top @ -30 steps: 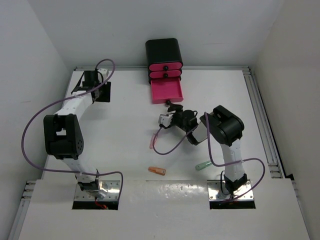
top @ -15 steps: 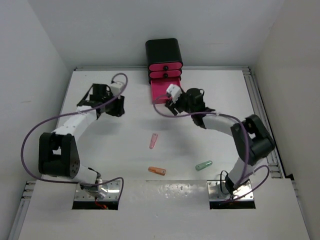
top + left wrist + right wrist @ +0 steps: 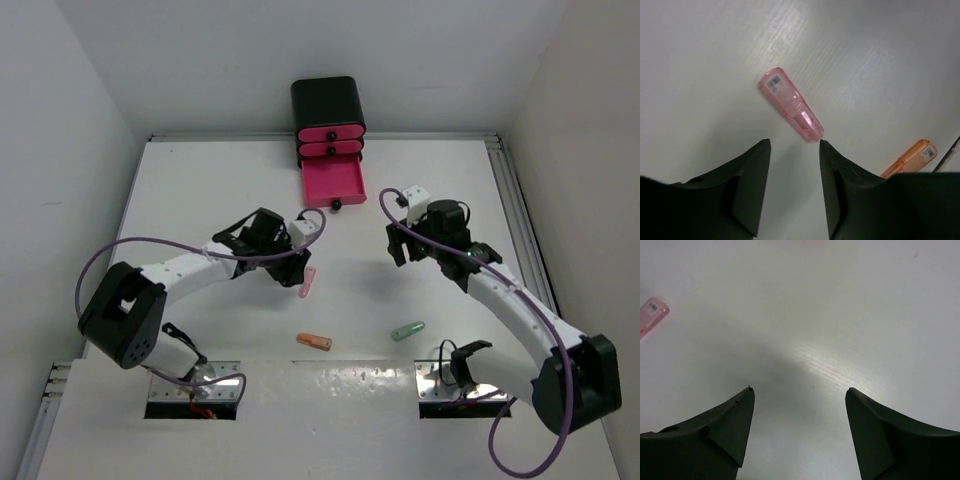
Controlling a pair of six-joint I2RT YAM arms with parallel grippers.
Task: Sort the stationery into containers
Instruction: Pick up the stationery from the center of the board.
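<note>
Pink stick (image 3: 307, 283): seen lying flat on the white table (image 3: 200, 180), mid-frame in the overhead view, just ahead of the left gripper (image 3: 793, 145).
Left jaws: held partly apart, nothing gripped; one fingertip is shown at the stick's near end.
Right gripper (image 3: 799, 390): spread wide, empty, right of centre.
Bottom drawer (image 3: 333, 182): pulled open, top centre; contents cannot be told.
Progress: judged unfinished; orange stick (image 3: 314, 341) and green stick (image 3: 407, 330) remain unsorted, lower centre.

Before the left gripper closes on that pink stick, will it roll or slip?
The pink stick looks like stiff, glossy plastic, so it may slip in a light grip. Its sides look flattened rather than round, so it probably slides more than rolls. It is small and see-through, likely light, so the open left gripper could nudge it aside.
</note>
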